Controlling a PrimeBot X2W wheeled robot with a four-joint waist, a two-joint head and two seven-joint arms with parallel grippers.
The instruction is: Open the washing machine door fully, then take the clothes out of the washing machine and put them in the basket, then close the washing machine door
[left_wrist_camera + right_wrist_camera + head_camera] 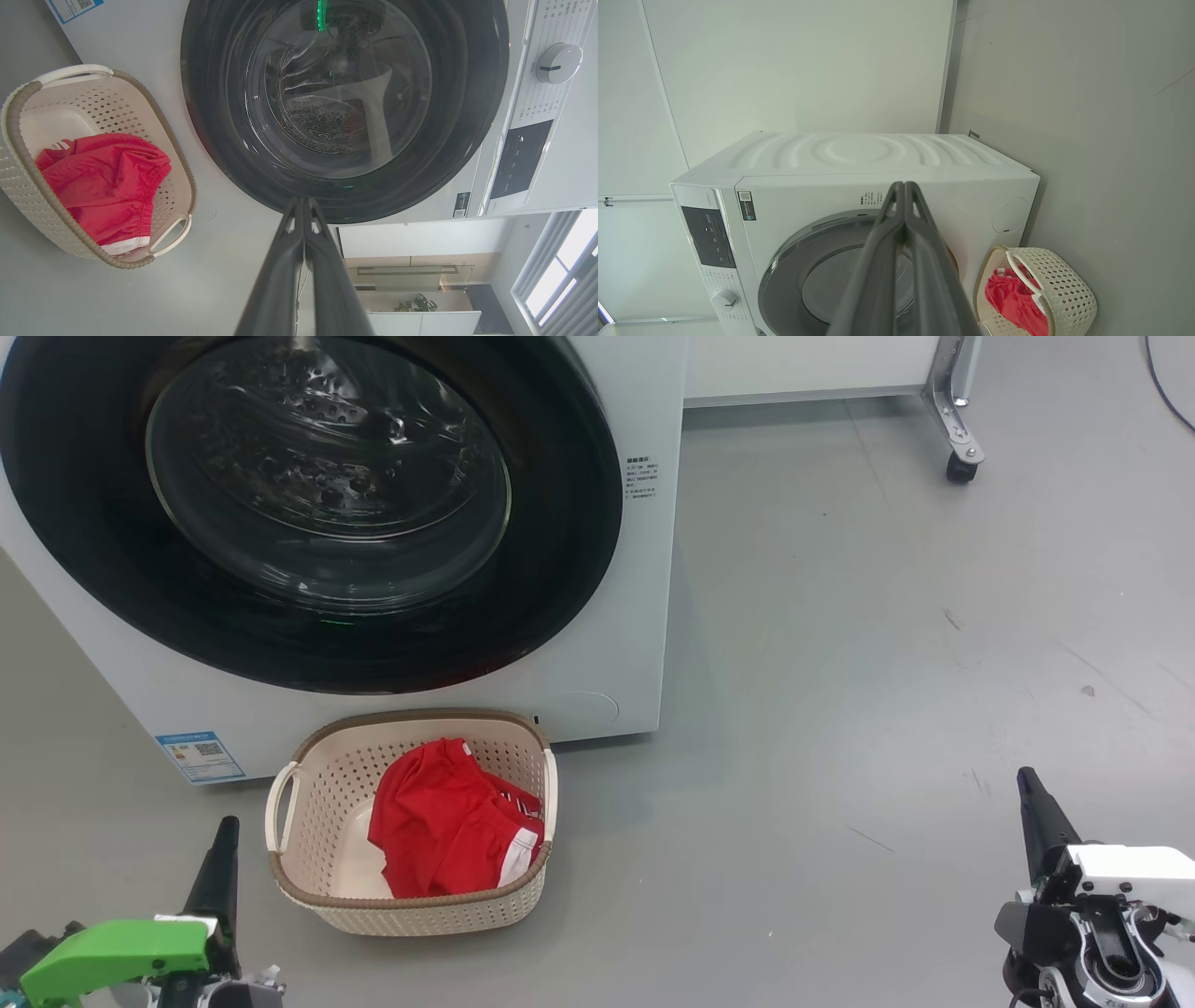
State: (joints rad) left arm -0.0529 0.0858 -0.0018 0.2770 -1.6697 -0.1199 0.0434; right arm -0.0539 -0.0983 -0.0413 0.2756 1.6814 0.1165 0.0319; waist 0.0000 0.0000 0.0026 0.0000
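The white washing machine [597,644] fills the upper left of the head view, and its round black-rimmed door [317,504] lies shut flat against the front. Through the glass I see the steel drum. On the floor before it stands the cream basket [411,905] with red clothes [448,821] lying inside. My left gripper [224,845] is shut and empty, low at the left beside the basket. Low at the right, my right gripper [1032,803] is shut and empty, well away from the machine. The left wrist view shows the door [345,102] and the basket [28,196] with the clothes [107,182].
Grey floor stretches to the right of the machine. A metal leg on a castor [962,462] stands at the back right. A blue label [199,756] sits on the machine's lower left. The control panel with a knob [558,63] shows in the left wrist view.
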